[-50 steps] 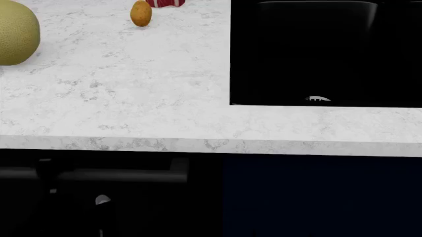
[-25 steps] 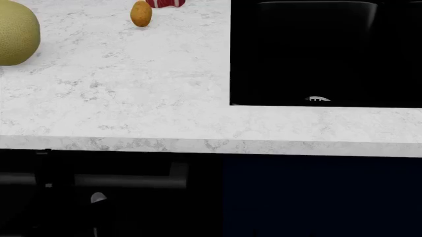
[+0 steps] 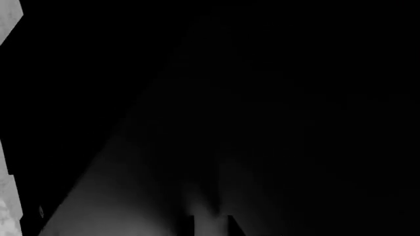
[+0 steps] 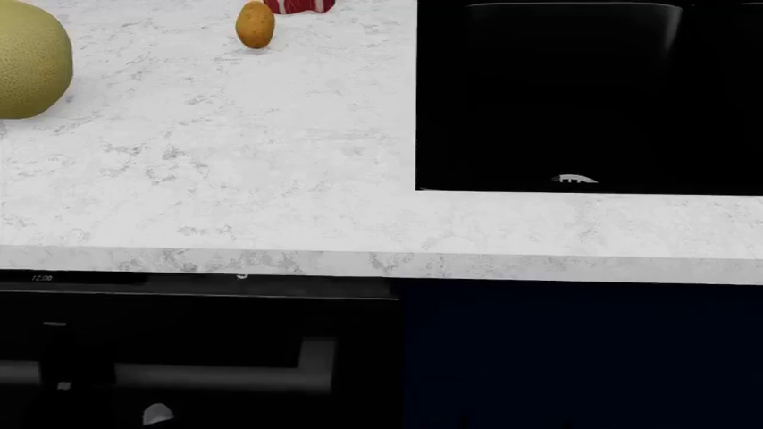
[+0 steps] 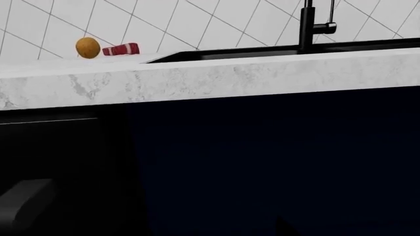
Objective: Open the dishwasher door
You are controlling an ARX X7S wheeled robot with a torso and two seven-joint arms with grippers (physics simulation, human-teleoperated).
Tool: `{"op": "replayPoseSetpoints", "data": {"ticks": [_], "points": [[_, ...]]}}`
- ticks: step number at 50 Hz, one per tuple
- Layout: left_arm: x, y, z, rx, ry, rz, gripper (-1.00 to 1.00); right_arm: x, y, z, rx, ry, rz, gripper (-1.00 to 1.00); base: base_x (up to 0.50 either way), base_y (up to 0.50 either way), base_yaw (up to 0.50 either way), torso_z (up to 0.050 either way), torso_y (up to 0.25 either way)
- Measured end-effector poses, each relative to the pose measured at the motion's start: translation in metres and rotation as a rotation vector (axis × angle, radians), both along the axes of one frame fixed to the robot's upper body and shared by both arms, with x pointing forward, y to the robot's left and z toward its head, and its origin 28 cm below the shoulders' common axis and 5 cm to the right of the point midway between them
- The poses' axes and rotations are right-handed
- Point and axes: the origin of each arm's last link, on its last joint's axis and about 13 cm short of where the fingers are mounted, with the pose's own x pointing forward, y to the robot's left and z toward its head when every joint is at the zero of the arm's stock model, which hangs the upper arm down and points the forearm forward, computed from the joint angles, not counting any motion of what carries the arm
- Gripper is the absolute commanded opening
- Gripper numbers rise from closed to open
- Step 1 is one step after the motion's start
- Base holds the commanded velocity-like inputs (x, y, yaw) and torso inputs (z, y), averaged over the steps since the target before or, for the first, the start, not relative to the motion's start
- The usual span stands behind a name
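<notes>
— Head view first: where does the dishwasher door sit?

— Lower left of the frame, under the front edge of the white marble desk. It is a black panel with a long dark bar handle running across it, the handle's end bracket near the panel's right side. A thin strip along the door's top edge shows just below the desk lip, with a gap of shadow there, so the door looks tipped slightly out from the cabinet line.

— And beside it?

— A navy-blue cabinet front fills the lower right, touching the door's right edge. Above it, the black sink basin is set into the desk at upper right.

— Anything on the desk?

— A large yellow-green melon at the upper left edge, a small orange-brown potato near top centre, and a red item just behind it, cut off by the frame.

— The left gripper?

— A dark shape with a pale spot near the handle at lower left may be it; the left wrist view is almost wholly black. I cannot tell whether its fingers are apart or together.

— The right gripper?

— It doesn't appear. The right wrist view shows the desk edge, the navy front, a black faucet and a white tiled wall.
</notes>
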Motion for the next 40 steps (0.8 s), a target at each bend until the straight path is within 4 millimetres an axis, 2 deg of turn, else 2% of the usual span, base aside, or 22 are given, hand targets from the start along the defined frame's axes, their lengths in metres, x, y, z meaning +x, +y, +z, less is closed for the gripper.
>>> {"op": "replayPoseSetpoints", "data": {"ticks": [40], "points": [[-0.081,-0.002,-0.005,-0.010,0.087,0.014,-1.00,0.001,-0.001,0.000,0.009,-0.005,-0.006,1.00,0.00,0.00,0.00,0.000,0.000]]}}
